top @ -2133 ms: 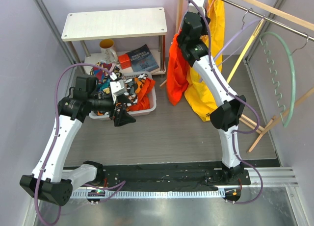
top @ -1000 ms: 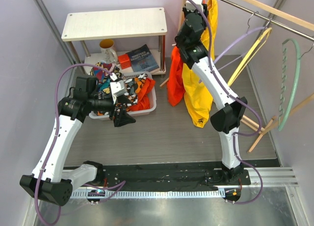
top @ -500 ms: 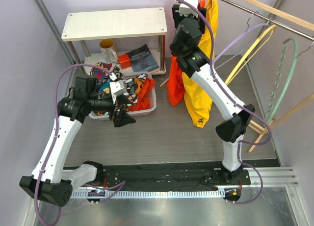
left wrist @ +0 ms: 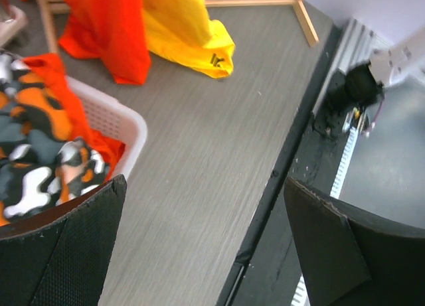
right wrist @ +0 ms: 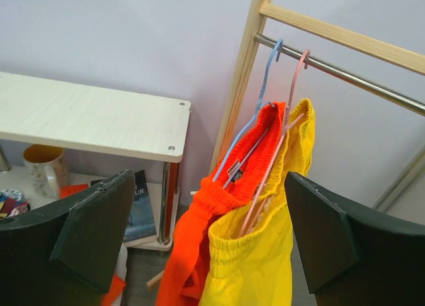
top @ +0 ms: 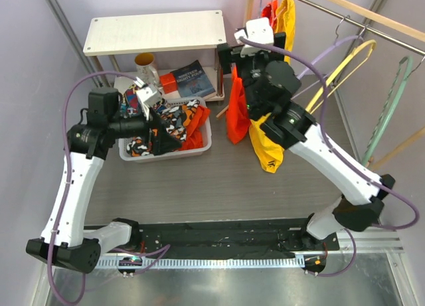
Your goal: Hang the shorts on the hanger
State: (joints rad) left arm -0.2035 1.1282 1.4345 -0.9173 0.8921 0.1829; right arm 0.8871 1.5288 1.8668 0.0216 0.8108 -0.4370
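Note:
The yellow shorts point(right wrist: 260, 269) hang by their waistband on the pale pink hanger point(right wrist: 277, 143), whose hook sits over the metal rail point(right wrist: 345, 77) of the wooden rack. From above, the shorts point(top: 269, 137) drape down beside the rack post. My right gripper point(right wrist: 209, 236) is open and holds nothing, a short way in front of the shorts. In the top view the right gripper point(top: 252, 50) points at the rack. My left gripper point(left wrist: 206, 253) is open and holds nothing; it hangs above the floor by the basket, and from above the left gripper point(top: 163, 130) is over the basket.
An orange garment point(right wrist: 199, 243) hangs on a blue hanger point(right wrist: 257, 110) touching the shorts. A white basket point(top: 166, 152) holds patterned cloth. The white shelf point(top: 156, 30) carries a mug point(top: 145, 67) and a book point(top: 192, 80). A yellow hanger point(top: 345, 60) and a green ring hanger point(top: 392, 107) hang further right.
My right gripper has opened and drawn back and up from the rail, leaving the shorts hanging there. The left arm has lifted slightly toward the shelf.

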